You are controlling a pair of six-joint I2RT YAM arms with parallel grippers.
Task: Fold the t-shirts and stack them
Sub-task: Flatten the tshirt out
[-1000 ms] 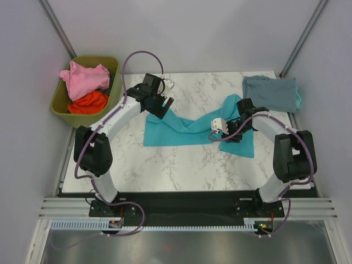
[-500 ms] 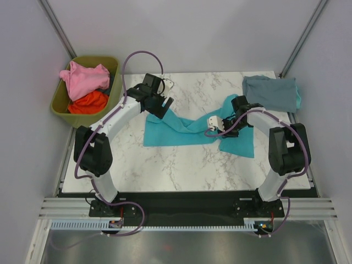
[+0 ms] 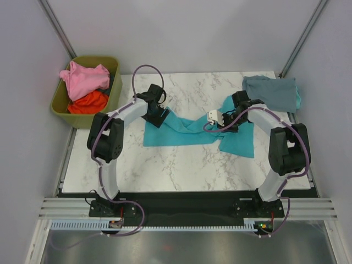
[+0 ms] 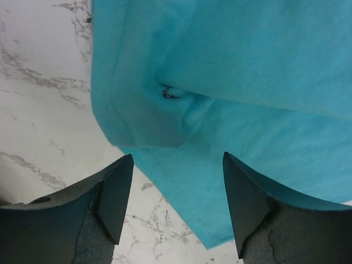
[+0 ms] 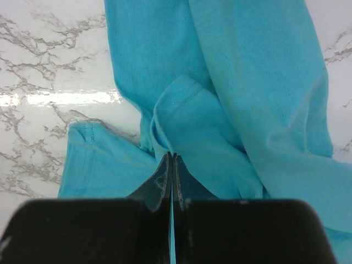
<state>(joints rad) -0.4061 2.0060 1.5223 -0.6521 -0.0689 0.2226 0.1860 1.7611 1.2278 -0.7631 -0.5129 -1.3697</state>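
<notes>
A: So where is the bright teal cloth t-shirt (image 3: 181, 131)?
B: Midway across the white marbled table (image 3: 181, 165), twisted, running left to right.
A: And the claws?
B: The left gripper (image 3: 155, 116) stands spread over the shirt's left edge. Only the right wrist view shows the right gripper (image 5: 171, 165) pinching a hemmed fold.
A: Farther back?
B: A dusty grey-blue t-shirt (image 3: 269, 92) far right; a pink t-shirt (image 3: 82, 77) and an orange-red t-shirt (image 3: 88, 102) in the olive-green plastic bin (image 3: 76, 119), far left.

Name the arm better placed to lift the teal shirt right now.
Right. The right gripper is shut on a fold of the teal t-shirt, so it could probably lift at once. The left gripper hangs open over the shirt's other end, gripping nothing.
</notes>
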